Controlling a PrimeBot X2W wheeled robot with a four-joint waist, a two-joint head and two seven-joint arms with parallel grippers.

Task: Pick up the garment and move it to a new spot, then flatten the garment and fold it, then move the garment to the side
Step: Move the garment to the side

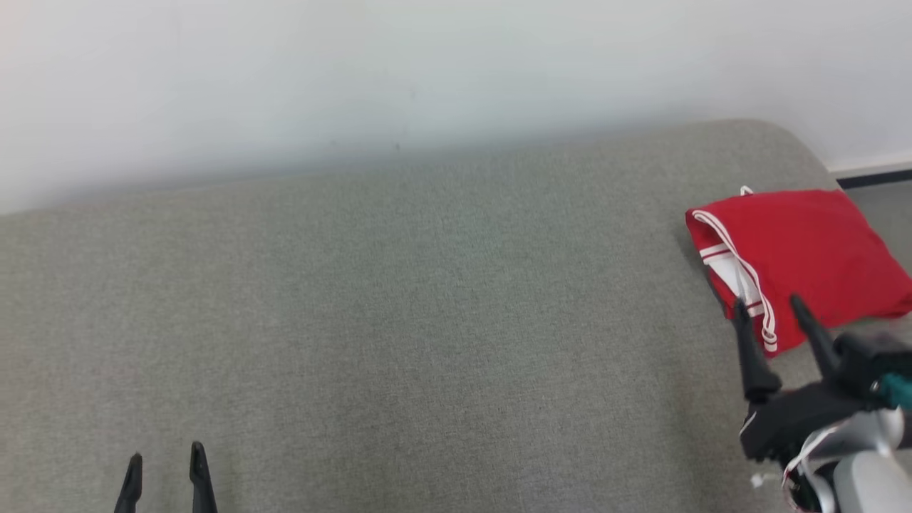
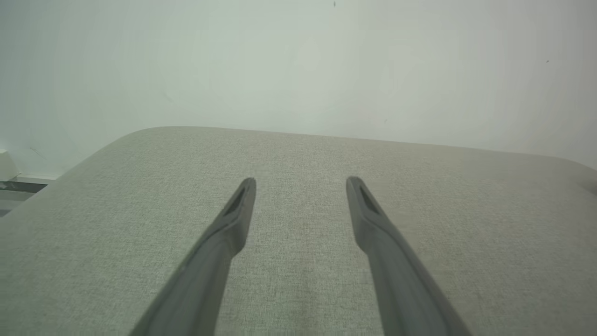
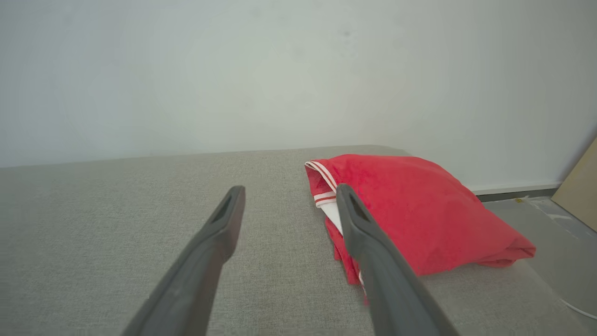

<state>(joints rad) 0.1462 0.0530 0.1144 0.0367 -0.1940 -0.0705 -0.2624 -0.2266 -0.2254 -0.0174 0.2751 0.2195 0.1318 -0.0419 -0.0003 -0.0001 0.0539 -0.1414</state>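
A red garment (image 1: 805,249) with white stripes along one edge lies folded in a compact bundle at the far right end of the grey upholstered surface (image 1: 399,320). In the right wrist view the garment (image 3: 410,210) rests just ahead and to the right of my fingers. My right gripper (image 1: 769,303) hovers at the garment's near edge, open, nothing between its fingers. My left gripper (image 1: 165,452) sits at the lower left, far from the garment, open and empty. The left gripper (image 2: 301,179) in its own wrist view points over bare fabric toward the wall.
A pale wall (image 1: 427,78) runs behind the grey surface. Beyond the surface's rounded right end lie a strip of floor (image 3: 555,219) and a tan board (image 3: 583,186) leaning at the far right.
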